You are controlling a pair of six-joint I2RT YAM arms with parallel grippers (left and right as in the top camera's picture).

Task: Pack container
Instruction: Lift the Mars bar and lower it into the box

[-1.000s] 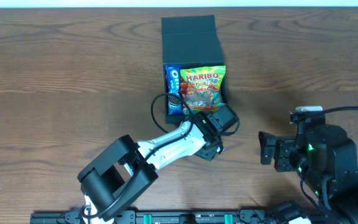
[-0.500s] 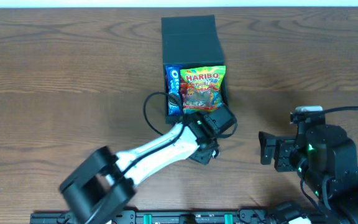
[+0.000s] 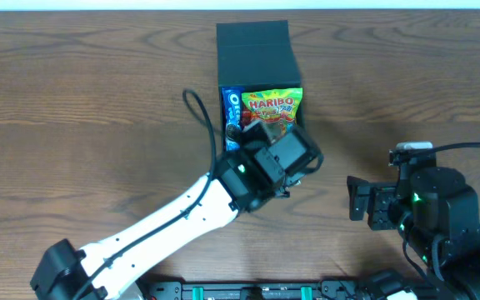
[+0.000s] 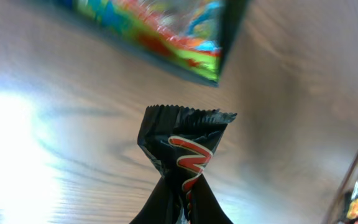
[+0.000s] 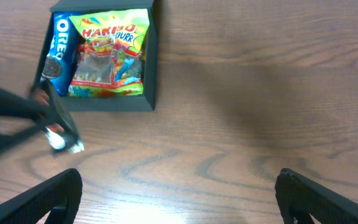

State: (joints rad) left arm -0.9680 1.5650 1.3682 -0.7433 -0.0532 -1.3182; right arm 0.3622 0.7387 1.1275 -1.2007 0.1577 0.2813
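Wooden counter [image 3: 98,100]: container [image 3: 257,50] holds Oreo packet [image 3: 232,108] and Haribo bag [image 3: 273,105]; left hand [image 4: 182,205] grips a dark snack bar [image 4: 188,149], not yet inserted; right hand [image 5: 179,180] open.

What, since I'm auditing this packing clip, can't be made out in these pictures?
- Overhead: dark packet largely hidden under the left arm.
- Overhead: box floor, covered by gummy bag and cookies.
- Left wrist: packet's name, pinched and cut off below; gummy bag blurred.
- Right wrist: left arm only a blur.
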